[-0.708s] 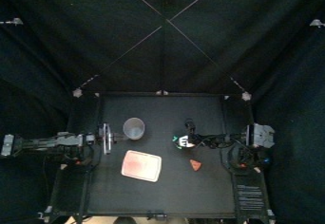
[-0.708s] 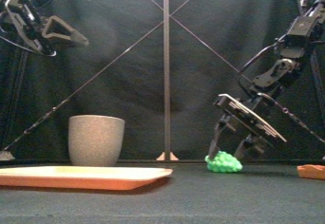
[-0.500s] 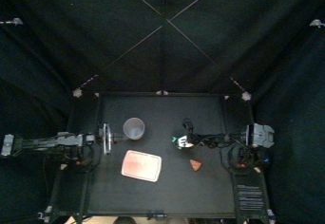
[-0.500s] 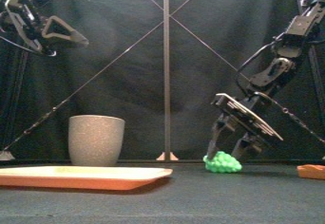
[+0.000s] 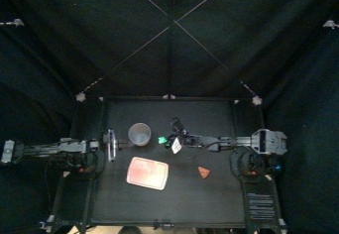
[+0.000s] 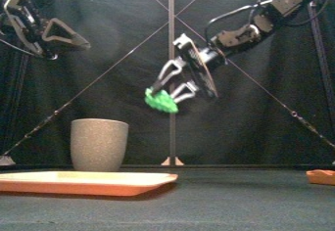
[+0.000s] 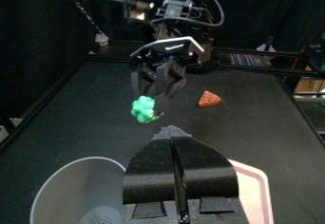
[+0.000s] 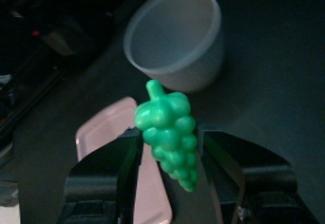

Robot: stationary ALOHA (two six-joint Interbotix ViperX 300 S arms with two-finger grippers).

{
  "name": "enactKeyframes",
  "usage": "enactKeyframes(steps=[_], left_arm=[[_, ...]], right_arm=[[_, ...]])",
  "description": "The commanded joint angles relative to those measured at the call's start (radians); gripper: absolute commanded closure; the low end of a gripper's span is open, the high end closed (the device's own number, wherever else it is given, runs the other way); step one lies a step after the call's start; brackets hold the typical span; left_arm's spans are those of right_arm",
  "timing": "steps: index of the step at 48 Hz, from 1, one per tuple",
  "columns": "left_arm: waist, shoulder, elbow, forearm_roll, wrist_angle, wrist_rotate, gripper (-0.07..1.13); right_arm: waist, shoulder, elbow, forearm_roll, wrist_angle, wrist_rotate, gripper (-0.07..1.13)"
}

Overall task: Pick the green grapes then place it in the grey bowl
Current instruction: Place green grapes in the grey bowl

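Note:
The green grapes [image 6: 160, 100] hang in the air, held at the top by my right gripper [image 6: 179, 83], which is shut on them. In the right wrist view the grapes [image 8: 169, 133] dangle between the jaws, with the tall grey cup [image 8: 178, 33] just beyond. The cup [image 6: 98, 144] stands upright on the table, lower and to the left of the grapes. From above, the right gripper [image 5: 172, 140] is just right of the cup [image 5: 141, 132]. My left gripper [image 7: 176, 144] rests shut at the table's left, raised, close to the cup [image 7: 76, 190].
A flat pink tray [image 5: 149, 173] lies in front of the cup. A small red-orange toy [image 5: 204, 171] lies on the table to the right of the tray. The left arm [image 5: 59, 151] stays along the left edge.
My right gripper has lifted the grapes off the table and carried them up and to the left, toward the grey cup. The left arm has not moved.

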Motion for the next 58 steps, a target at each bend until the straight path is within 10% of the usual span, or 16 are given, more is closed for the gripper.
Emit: enactKeyframes(steps=[1, 58], left_arm=[[0.006, 0.005, -0.011, -0.002, -0.011, 0.0, 0.89], [0.026, 0.005, 0.002, 0.0, -0.011, -0.003, 0.89]], right_arm=[[0.009, 0.011, -0.117, -0.129, -0.009, 0.005, 0.51], [-0.069, 0.38, -0.508, -0.273, 0.084, -0.006, 0.3]])
